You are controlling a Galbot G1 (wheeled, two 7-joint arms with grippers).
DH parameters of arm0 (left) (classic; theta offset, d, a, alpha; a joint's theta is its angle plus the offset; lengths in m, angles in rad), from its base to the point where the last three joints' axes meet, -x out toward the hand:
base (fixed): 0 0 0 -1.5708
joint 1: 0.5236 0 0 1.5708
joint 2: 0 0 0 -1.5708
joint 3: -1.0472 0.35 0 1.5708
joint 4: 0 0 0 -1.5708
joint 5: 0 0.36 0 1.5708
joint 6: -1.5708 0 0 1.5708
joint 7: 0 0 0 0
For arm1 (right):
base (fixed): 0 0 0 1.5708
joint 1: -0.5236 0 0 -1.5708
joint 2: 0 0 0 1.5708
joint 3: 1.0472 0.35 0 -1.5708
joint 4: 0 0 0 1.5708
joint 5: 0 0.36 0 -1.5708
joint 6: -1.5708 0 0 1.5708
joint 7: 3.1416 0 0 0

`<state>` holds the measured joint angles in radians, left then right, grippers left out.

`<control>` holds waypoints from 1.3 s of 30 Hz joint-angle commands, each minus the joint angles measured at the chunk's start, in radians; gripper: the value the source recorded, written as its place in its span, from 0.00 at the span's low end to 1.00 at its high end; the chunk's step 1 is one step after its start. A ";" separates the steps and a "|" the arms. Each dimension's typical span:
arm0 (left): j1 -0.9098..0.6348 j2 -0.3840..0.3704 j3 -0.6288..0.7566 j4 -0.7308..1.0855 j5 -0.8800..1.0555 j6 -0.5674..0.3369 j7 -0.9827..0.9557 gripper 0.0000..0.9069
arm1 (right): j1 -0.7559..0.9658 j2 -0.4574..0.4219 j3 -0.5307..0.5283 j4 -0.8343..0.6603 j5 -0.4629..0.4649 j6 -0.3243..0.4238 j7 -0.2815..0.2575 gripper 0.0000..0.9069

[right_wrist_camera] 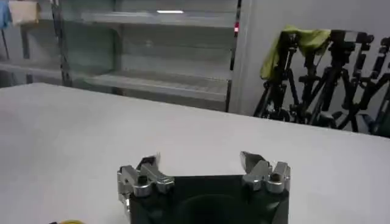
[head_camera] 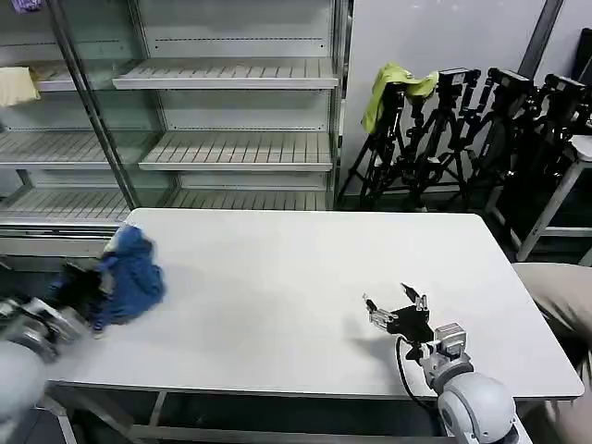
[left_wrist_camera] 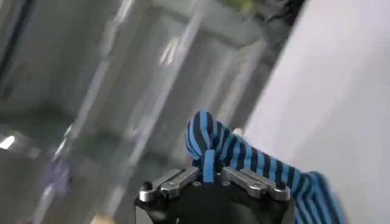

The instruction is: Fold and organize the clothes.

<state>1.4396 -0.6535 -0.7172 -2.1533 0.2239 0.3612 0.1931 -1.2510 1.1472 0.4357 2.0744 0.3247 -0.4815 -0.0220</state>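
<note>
Where the white table (head_camera: 296,277) meets its left edge, the striped shirt (head_camera: 129,273) is bunched in a soft knit heap, pinched by the left gripper (left_wrist_camera: 210,176), whose metal fingers are clamped on a blue-and-navy fold. Near the table's front edge, the right gripper (head_camera: 396,310) is held with fingers spread apart.

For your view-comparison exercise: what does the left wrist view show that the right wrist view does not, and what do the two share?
Left wrist view alone: the left tool shut on a fold of the striped shirt, close enough to see the stripes. Right wrist view alone: the right tool open and holding nothing above the table, a yellow-green cloth draped over tripods. Both: the white table and the shelving behind it.
</note>
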 commanded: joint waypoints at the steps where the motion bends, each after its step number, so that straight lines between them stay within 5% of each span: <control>1: 0.044 -0.311 0.553 -0.207 0.445 -0.016 -0.061 0.01 | -0.007 0.002 0.008 0.008 -0.009 -0.003 0.001 1.00; 7: -0.137 -0.399 0.513 -0.127 0.383 0.056 -0.049 0.01 | -0.018 -0.008 0.024 0.024 -0.009 -0.008 0.001 1.00; 15: -0.267 -0.374 0.395 -0.076 0.095 0.211 -0.086 0.01 | -0.003 -0.013 0.023 0.017 -0.008 -0.009 0.000 1.00; 23: -0.321 -0.452 0.475 0.019 -0.102 0.218 -0.264 0.01 | 0.036 -0.020 0.026 0.007 -0.003 -0.014 -0.001 1.00; 33: -0.385 -0.643 0.611 0.125 -0.116 0.218 -0.367 0.01 | 0.110 -0.051 0.062 -0.014 0.007 -0.019 -0.014 1.00; 39: -0.387 -0.673 0.696 0.149 -0.107 0.218 -0.374 0.01 | 0.116 -0.063 0.068 -0.016 0.007 -0.016 -0.021 1.00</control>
<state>1.0973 -1.2009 -0.1666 -2.0736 0.1743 0.5591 -0.1049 -1.1650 1.0947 0.4943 2.0594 0.3317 -0.4997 -0.0371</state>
